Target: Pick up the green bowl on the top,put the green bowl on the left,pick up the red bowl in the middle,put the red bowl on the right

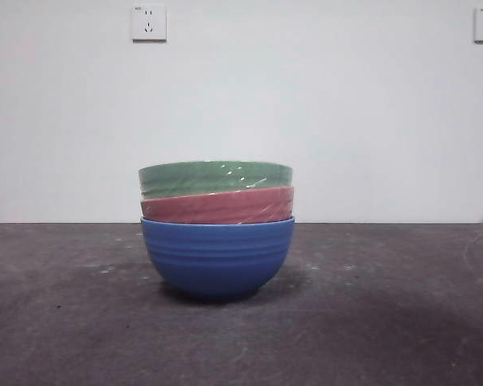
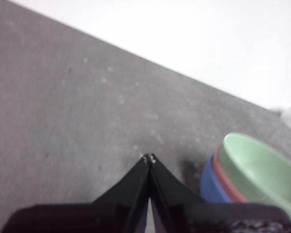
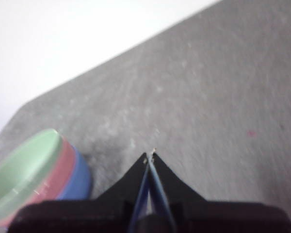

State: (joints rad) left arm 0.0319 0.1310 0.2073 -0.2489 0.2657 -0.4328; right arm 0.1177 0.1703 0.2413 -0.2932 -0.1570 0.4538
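Observation:
Three bowls stand nested in the middle of the table. The green bowl [image 1: 216, 176] is on top, the red bowl [image 1: 217, 207] is in the middle, and a blue bowl [image 1: 217, 257] is at the bottom. My left gripper [image 2: 149, 158] is shut and empty above bare table, with the stack off to one side; the green bowl [image 2: 259, 167] and the red bowl [image 2: 226, 179] show there. My right gripper [image 3: 151, 156] is shut and empty, also apart from the stack; the green bowl [image 3: 24, 167] and the red bowl [image 3: 51, 182] show there. Neither gripper shows in the front view.
The dark grey table [image 1: 386, 322] stretches to both sides of the stack. A white wall with two sockets [image 1: 148, 22] stands behind.

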